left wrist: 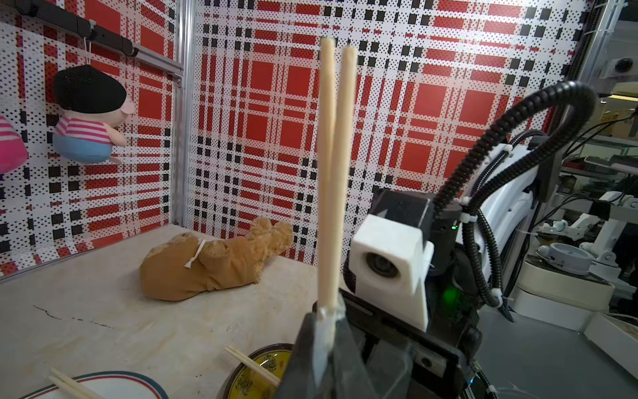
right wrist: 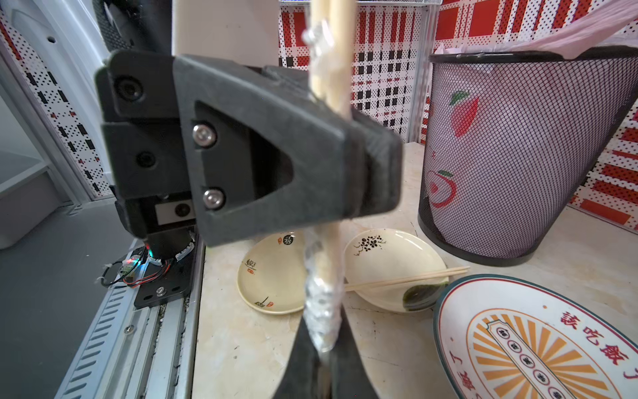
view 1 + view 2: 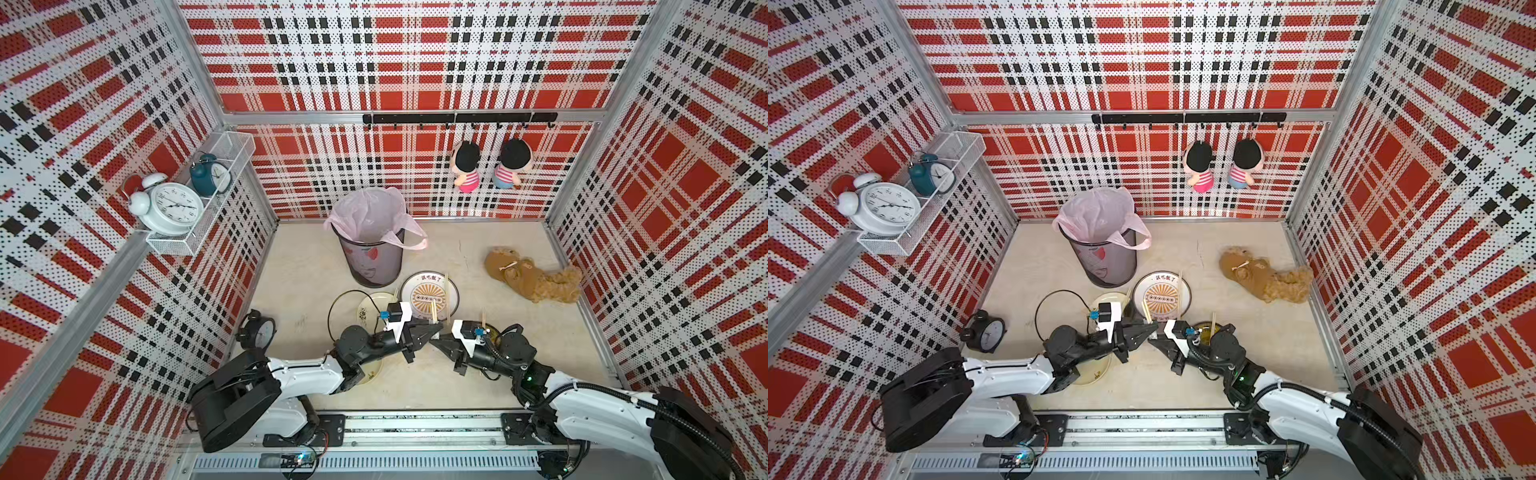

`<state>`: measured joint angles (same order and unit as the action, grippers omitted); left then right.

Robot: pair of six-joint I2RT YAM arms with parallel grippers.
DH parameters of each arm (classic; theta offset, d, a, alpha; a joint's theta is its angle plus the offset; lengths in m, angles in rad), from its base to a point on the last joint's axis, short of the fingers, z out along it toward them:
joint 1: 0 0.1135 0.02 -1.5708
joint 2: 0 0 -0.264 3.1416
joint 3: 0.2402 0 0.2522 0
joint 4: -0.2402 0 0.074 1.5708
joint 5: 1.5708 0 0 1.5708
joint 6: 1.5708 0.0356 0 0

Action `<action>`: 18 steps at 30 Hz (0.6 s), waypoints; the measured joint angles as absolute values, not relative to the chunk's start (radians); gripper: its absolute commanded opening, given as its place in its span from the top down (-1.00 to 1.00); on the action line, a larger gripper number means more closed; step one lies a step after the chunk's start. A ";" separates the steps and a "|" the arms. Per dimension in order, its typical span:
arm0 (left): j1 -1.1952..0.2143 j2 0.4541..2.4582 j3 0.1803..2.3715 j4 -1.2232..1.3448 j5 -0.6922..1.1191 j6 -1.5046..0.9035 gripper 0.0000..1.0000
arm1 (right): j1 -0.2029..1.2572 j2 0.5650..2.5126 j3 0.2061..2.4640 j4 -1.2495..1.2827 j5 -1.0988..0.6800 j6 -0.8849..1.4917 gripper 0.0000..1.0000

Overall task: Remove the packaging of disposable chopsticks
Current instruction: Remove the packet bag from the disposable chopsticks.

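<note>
Pale wooden chopsticks [image 1: 332,172] stood nearly upright between the two arms, above the table [image 3: 415,386] and just in front of the big sunburst plate [image 3: 454,291]. The left claw [image 2: 352,155] was clenched on the pair partway along its length; in the right wrist view its black jaws met on the sticks with no gap showing. Below that claw the sticks ran on inside the wrapper [image 2: 321,304], a crinkled clear sleeve bunched around their lower end. The right claw [image 2: 322,355] was pinched tight on the very tip of that sleeve, just under the left claw, and in both top views the two claws met tip to tip. A little crumpled plastic poked out past the left claw, and beyond it the wood was bare.

Three unwrapped pairs lay apart from the claws: one on the sunburst plate [image 3: 446,297], one across a cream dish [image 2: 407,278], and one on a yellow dish [image 1: 252,366]. A mesh bin [image 3: 374,266] with a pink liner stood behind the plate.
</note>
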<state>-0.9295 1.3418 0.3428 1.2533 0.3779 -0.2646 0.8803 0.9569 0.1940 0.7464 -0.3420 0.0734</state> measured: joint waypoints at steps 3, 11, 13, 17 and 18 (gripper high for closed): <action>-0.938 1.375 0.332 1.257 0.377 -0.268 0.62 | 0.880 0.946 0.224 0.733 -0.346 0.064 1.00; -0.939 1.397 0.319 1.295 0.385 -0.256 0.97 | 0.880 0.925 0.237 0.662 -0.350 0.062 1.00; -0.939 1.393 0.313 1.295 0.385 -0.256 0.98 | 0.881 0.928 0.237 0.659 -0.357 0.064 1.00; -0.933 1.377 0.301 1.283 0.385 -0.260 1.00 | 0.881 0.939 0.236 0.667 -0.361 0.070 -0.09; -0.929 1.372 0.297 1.277 0.385 -0.266 1.00 | 0.881 0.939 0.233 0.672 -0.353 0.065 -0.43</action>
